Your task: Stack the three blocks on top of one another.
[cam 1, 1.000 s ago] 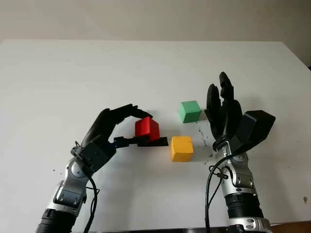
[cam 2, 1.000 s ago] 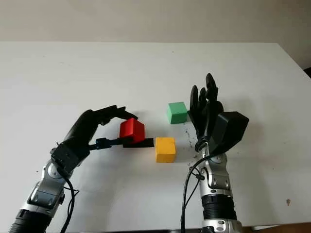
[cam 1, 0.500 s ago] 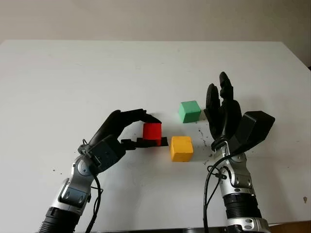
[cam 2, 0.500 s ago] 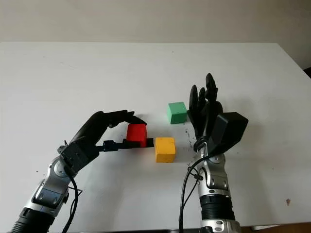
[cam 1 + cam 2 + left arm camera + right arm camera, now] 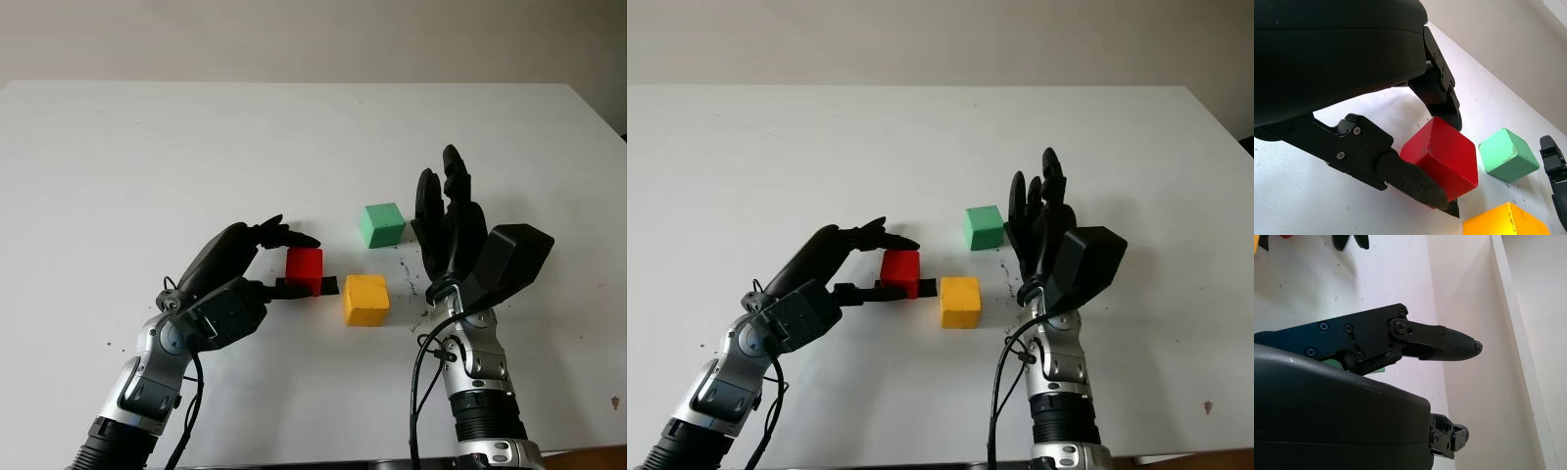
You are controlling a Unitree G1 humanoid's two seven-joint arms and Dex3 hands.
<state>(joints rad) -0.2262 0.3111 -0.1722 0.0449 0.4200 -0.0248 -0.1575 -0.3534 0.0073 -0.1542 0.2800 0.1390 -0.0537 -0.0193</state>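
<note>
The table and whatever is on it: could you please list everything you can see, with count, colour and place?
table: one, white, under everything.
red block: one, red, left of the yellow block, between the left hand's fingers.
yellow block: one, yellow, near the middle of the table.
green block: one, green, beyond the yellow block.
left hand: one, black, opening around the red block.
right hand: one, black, open, raised right of the green block.

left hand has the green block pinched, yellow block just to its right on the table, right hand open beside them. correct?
Not quite: the left hand is letting go of the red block, not the green block, as the left wrist view shows. The rest holds: the yellow block sits just right of it on the table, and the right hand is open beside them.
</note>
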